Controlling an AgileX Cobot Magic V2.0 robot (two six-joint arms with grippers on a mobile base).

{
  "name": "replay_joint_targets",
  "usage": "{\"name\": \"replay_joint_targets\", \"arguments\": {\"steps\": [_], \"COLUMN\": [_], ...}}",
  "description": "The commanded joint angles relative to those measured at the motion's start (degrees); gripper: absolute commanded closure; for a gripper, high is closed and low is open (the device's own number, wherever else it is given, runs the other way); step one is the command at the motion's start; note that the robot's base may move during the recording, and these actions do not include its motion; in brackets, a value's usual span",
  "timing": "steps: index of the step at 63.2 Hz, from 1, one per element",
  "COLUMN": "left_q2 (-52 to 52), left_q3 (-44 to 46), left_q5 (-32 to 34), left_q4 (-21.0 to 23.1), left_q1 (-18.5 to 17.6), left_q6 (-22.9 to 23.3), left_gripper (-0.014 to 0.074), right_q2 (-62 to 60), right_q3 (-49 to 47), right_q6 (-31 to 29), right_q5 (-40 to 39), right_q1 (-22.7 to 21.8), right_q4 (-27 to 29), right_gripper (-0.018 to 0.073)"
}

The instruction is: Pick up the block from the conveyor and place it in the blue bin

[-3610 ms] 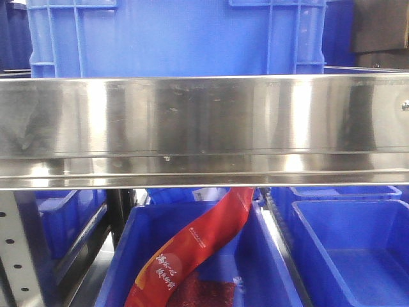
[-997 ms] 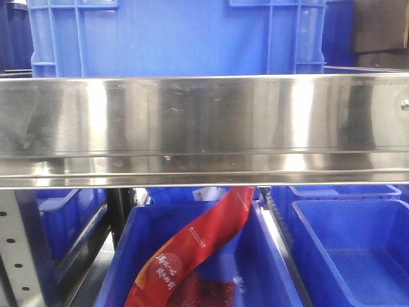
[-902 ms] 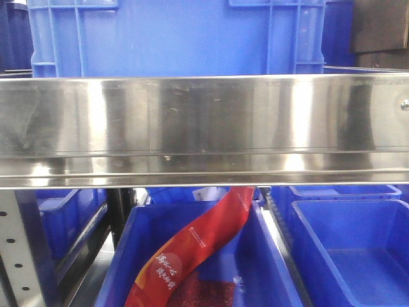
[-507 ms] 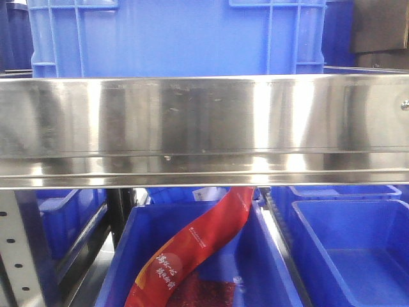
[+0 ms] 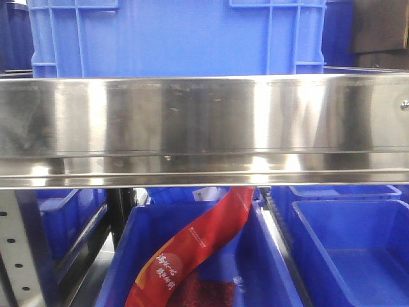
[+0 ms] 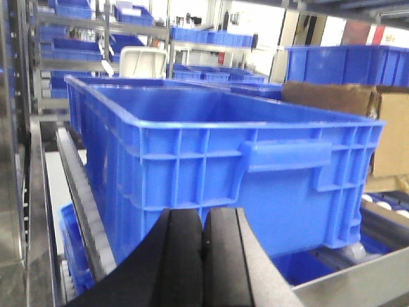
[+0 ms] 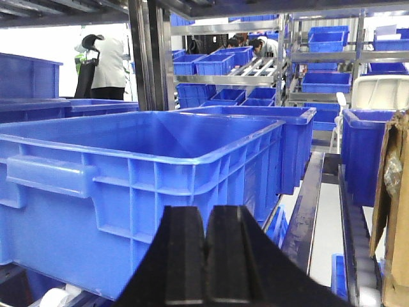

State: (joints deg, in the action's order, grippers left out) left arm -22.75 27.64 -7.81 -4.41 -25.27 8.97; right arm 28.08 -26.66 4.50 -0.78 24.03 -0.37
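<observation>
Fingers of the left gripper (image 6: 203,256) are pressing together, pad to pad, with nothing showing between them; the right gripper (image 7: 206,259) is doing the same and is likewise carrying nothing.

Item, blue bin (image 6: 211,160): a large open crate is sitting just ahead of both wrists, one moulded handle facing each camera. What shows of its interior in the right wrist view is looking bare. In the front-facing view the same bin (image 5: 179,38) is standing behind a steel rail (image 5: 204,121) that is crossing the whole frame.

Item, block: not appearing in any view. Where it is lying cannot be told.

Item, conveyor: no dark belt or red frame is showing anywhere; it is sitting outside all three cameras.

Item, surroundings: a lower blue tray (image 5: 134,249) under the rail is holding a red printed packet (image 5: 198,249); a second tray (image 5: 383,230) is sitting to its right. A cardboard box (image 6: 358,102) is standing beside the bin in the left wrist view. Racks of further blue crates (image 7: 223,64) are filling the background, and a person in white (image 7: 108,61) is standing far off.

Progress, by judgement: the task is looking barely begun. No block is being held, none is visibly resting in the bin, and so the finding, grasping, carrying and dropping of the block are all appearing to be left.
</observation>
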Motion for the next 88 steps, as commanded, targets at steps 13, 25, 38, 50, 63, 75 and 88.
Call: {"name": "replay_joint_targets", "arguments": {"steps": [13,25,38,50,63,75,88], "left_q2": [0.58,0.58,0.58,0.58,0.58,0.58,0.58], "left_q3": [-0.22,-0.22,-0.22,-0.22,-0.22,-0.22,-0.22], "left_q5": [1.15,1.15,1.15,1.15,1.15,1.15,1.15], "left_q4": [0.32,0.32,0.32,0.32,0.32,0.32,0.32], "left_q1": [-0.04,-0.04,-0.04,-0.04,-0.04,-0.04,-0.04], "left_q6": [0.44,0.44,0.44,0.44,0.44,0.44,0.44], "left_gripper": [0.0707,0.0707,0.0707,0.0707,0.0707,0.0707,0.0707], "right_q2": [-0.32,-0.32,-3.10,-14.94,-26.53,-28.08,-28.08], "right_q3": [0.19,0.19,1.25,10.97,24.35,26.66,26.66], "right_q6": [0.00,0.00,0.00,-0.10,-0.94,-0.94,-0.94], "right_q5": [-1.45,-1.34,-0.90,0.78,0.78,2.35,1.20], "right_q1": [-0.40,-0.40,-1.83,-9.76,-16.30,-17.32,-17.32], "right_q4": [0.37,0.37,0.71,3.46,3.79,3.56,3.43], "right_gripper": [0.0720,0.0720,0.0720,0.0720,0.0720,0.0720,0.0720]}}
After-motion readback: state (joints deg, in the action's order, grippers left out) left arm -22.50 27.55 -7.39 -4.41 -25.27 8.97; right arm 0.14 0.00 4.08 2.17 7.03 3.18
